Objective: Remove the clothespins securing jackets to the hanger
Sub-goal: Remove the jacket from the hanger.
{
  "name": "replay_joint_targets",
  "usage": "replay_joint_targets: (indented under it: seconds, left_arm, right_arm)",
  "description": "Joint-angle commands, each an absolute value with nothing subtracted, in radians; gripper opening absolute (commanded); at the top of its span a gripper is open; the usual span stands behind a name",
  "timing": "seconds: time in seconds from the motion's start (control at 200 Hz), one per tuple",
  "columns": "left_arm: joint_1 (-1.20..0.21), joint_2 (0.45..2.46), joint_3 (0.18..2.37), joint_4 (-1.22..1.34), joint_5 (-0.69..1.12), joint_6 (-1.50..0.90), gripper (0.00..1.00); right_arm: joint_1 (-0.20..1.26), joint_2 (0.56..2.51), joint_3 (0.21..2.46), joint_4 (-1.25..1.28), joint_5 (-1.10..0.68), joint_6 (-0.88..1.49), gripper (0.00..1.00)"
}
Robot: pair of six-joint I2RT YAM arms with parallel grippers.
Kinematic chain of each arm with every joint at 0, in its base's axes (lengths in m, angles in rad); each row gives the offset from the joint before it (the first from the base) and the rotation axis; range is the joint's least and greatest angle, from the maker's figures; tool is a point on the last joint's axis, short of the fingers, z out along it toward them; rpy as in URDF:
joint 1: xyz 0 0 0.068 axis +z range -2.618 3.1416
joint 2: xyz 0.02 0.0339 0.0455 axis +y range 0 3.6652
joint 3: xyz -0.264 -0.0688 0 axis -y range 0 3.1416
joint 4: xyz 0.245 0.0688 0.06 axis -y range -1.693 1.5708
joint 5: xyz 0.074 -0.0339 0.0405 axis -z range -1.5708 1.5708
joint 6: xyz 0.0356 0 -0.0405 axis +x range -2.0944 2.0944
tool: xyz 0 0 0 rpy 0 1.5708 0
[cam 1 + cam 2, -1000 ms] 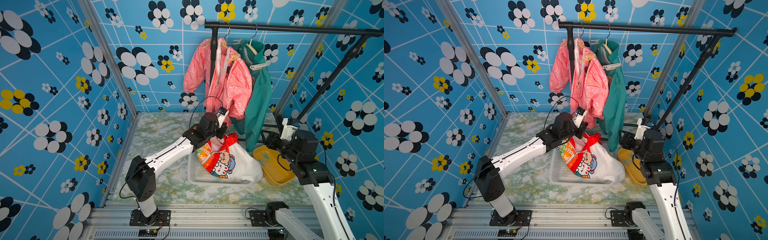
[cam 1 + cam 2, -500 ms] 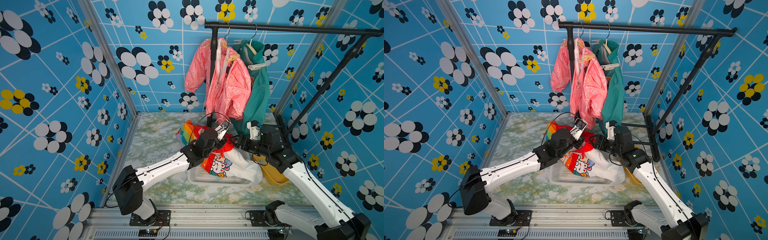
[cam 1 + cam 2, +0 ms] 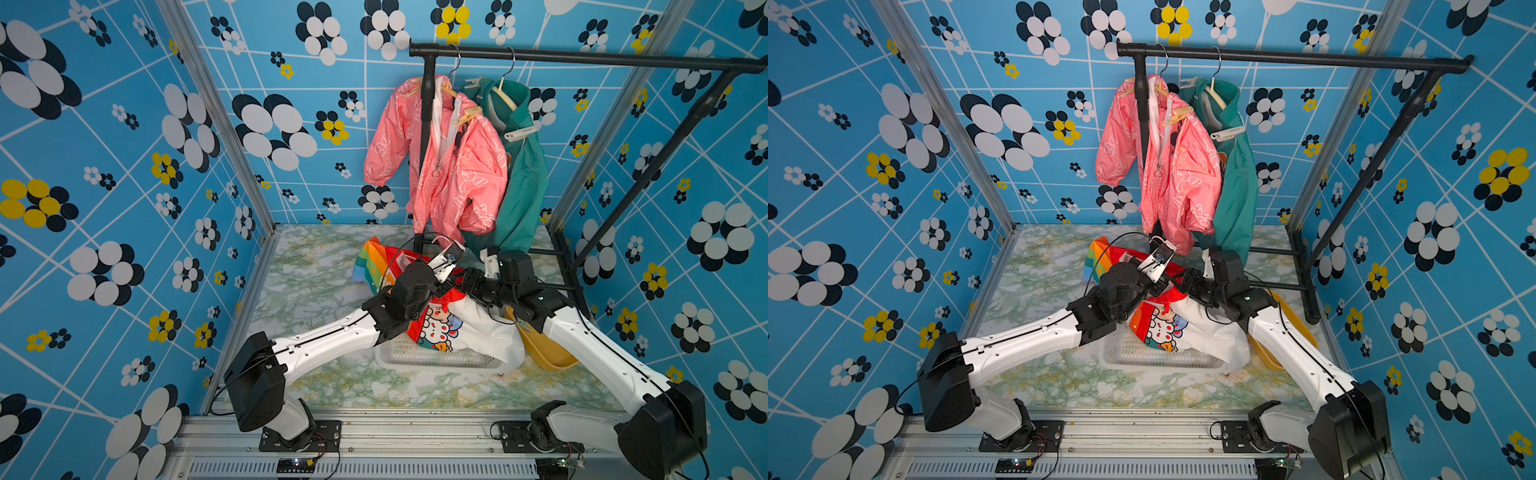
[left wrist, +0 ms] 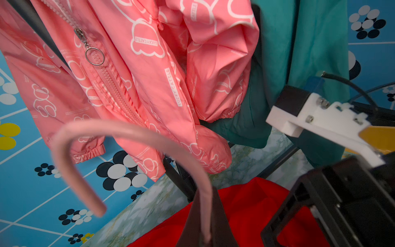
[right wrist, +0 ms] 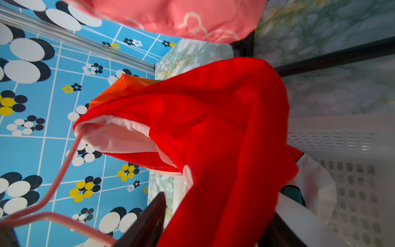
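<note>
Clothespins [image 3: 519, 134] clip the pink jacket [image 3: 453, 174] and teal jacket [image 3: 525, 183] hanging on the rack [image 3: 582, 58]. Left tool [image 4: 205, 213] clenches a pink hanger [image 4: 119, 130] by its hook; right tool [image 5: 218, 209] straddles the white jacket [image 3: 478, 332]'s red fabric, grip unclear.

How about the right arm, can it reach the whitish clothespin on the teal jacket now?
Probably yes, though not instantly: the right gripper is low at the red-trimmed jacket, but nothing blocks the way up to the whitish clothespin.

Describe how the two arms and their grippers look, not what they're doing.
The left arm and right arm match: smooth white link shells, boxy black joint housings, thin black cables looping near the wrists. The left gripper and right gripper are black with dark fingers, each beside a white camera mount.
</note>
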State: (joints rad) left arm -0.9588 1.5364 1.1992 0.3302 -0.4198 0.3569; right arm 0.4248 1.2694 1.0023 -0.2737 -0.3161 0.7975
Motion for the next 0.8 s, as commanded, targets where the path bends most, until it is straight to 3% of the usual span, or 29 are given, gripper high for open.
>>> replay_joint_targets:
  seconds: [0.0,0.4,0.61,0.795]
  left_arm:
    - [-0.962,1.513,1.214,0.419,-0.465,0.425,0.00]
    - [-0.837,1.469,1.399,0.453,-0.547,0.644,0.00]
    - [-0.668,1.361,1.532,0.233,-0.335,0.367,0.00]
    - [-0.633,1.289,1.539,0.218,-0.302,0.359,0.00]
  right_arm:
    - [0.444,1.298,1.076,-0.254,-0.343,0.752,0.03]
    - [0.484,1.180,1.444,-0.361,-0.255,0.412,0.00]
    - [0.643,1.283,1.657,-0.361,-0.304,0.324,0.00]
    - [0.755,1.363,1.746,-0.331,-0.299,0.283,0.00]
